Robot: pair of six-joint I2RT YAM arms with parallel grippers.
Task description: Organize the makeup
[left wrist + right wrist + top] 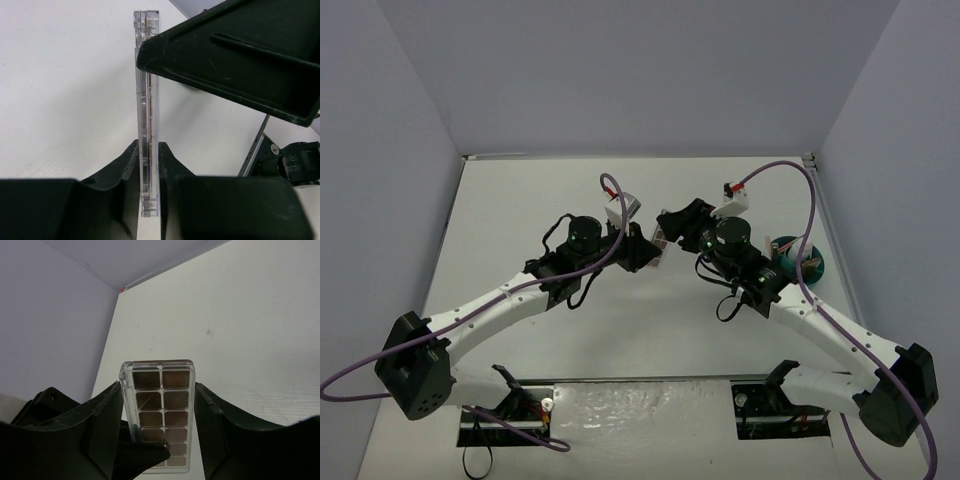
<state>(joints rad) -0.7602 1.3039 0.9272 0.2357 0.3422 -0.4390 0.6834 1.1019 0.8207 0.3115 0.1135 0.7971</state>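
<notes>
A flat clear palette (pixel 162 390) with brown squares is held between both grippers over the middle of the table (pixel 520 200). My right gripper (pixel 157 385) holds it across its width, one finger against each long side. My left gripper (pixel 148 150) is shut on its broad faces, and the palette (pixel 148 100) shows edge-on between those fingers. A left finger (pixel 142 457) covers the palette's lower left corner in the right wrist view. In the top view the palette (pixel 658 238) is a small patch between the two gripper heads. Other makeup shows in the teal tub.
A round teal tub (pixel 795 258) sits on the table at the right, partly behind the right arm. Grey walls close off the table at the back and on both sides. Purple cables loop above both arms.
</notes>
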